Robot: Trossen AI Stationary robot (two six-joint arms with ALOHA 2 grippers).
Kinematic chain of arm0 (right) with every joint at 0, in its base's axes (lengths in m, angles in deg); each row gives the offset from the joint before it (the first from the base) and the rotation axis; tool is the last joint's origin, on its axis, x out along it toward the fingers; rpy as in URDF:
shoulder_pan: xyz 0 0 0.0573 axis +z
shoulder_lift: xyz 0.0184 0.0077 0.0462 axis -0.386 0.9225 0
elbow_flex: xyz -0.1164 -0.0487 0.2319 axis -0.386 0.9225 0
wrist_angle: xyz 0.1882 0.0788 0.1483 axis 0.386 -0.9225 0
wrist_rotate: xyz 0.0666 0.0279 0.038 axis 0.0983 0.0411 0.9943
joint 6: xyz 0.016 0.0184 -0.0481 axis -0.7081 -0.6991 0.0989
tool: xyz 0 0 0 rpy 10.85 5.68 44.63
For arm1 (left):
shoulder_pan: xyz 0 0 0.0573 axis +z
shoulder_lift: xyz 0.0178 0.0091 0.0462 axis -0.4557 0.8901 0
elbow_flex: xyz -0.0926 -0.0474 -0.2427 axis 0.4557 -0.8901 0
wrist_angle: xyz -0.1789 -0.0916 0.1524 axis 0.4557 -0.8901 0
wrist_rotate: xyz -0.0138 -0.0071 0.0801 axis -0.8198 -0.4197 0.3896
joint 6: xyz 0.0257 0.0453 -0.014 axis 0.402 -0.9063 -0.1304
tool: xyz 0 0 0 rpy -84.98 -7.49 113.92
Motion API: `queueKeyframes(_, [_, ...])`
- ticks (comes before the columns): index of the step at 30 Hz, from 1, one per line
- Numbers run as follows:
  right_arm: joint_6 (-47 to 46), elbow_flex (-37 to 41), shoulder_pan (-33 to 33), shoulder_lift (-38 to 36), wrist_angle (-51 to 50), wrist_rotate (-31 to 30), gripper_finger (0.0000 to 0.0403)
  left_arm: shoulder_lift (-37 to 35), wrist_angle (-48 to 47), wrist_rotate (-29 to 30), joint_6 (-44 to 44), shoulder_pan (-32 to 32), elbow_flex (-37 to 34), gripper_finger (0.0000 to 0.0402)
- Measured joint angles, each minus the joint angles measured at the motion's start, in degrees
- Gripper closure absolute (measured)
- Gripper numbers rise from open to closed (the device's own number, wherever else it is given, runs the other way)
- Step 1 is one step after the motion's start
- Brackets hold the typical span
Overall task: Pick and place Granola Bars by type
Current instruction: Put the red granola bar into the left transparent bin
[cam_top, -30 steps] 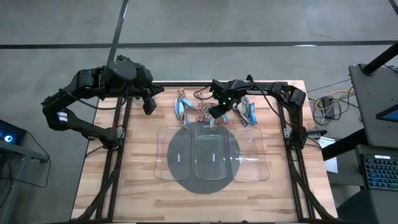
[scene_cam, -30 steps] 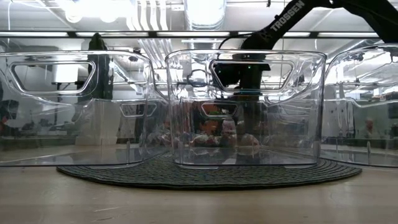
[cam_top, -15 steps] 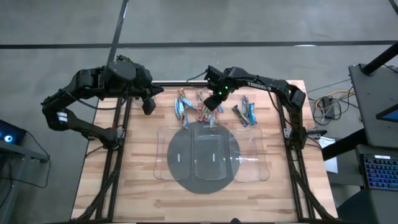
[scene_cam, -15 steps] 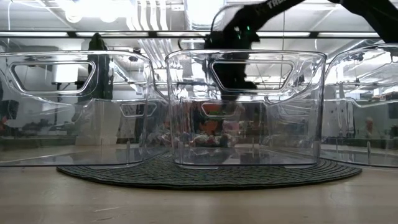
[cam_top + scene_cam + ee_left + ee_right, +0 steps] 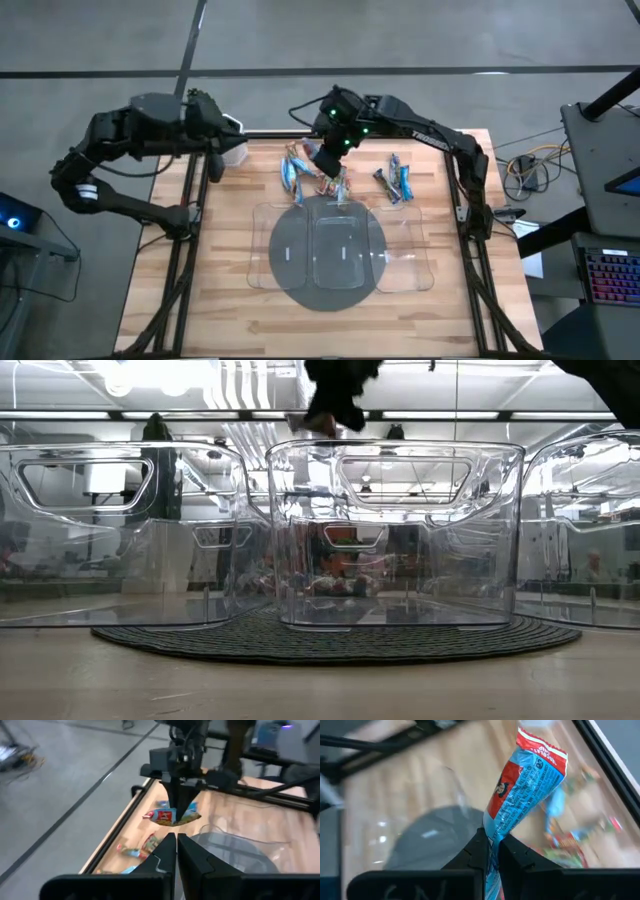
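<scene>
From above, we see the right gripper raised over the far middle of the wooden table, above the loose granola bars, with a second cluster of bars lying farther right; the left gripper hangs at the table's far left edge. Three clear trays sit side by side on a round grey mat. At table height, we look through the trays and catch the right gripper dark above the middle tray's rim. From the left wrist, our own fingers are pressed together on nothing, and beyond them the right gripper pinches a blue bar. From the right wrist, the fingers are clamped on a light blue and red bar, lifted clear of the table.
</scene>
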Motion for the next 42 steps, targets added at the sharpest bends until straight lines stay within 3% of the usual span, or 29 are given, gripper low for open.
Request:
queueKeyframes(8, [0.8,-6.3,4.3,-0.4,3.9,8.7,0.0383,-4.6,-1.8,-6.5,-4.6,0.0,-0.1,0.0402])
queueKeyframes(16, [-2.3,-6.0,9.2,0.8,8.5,8.7,0.0383,-11.6,-1.2,-7.1,-4.6,0.0,-3.9,0.0402])
queueKeyframes(26, [-4.9,-5.8,13.0,10.1,10.0,8.4,0.0383,-21.9,7.6,-7.9,-4.1,0.0,-15.6,0.0402])
queueKeyframes(32, [-4.7,-5.9,14.8,16.0,10.9,6.2,0.0383,-23.5,8.3,-8.0,-1.9,0.0,-19.4,0.0402])
queueKeyframes(42, [-4.7,-5.9,15.3,22.2,11.0,2.5,0.0383,-23.6,8.8,-8.0,-2.0,0.0,-19.1,0.0402])
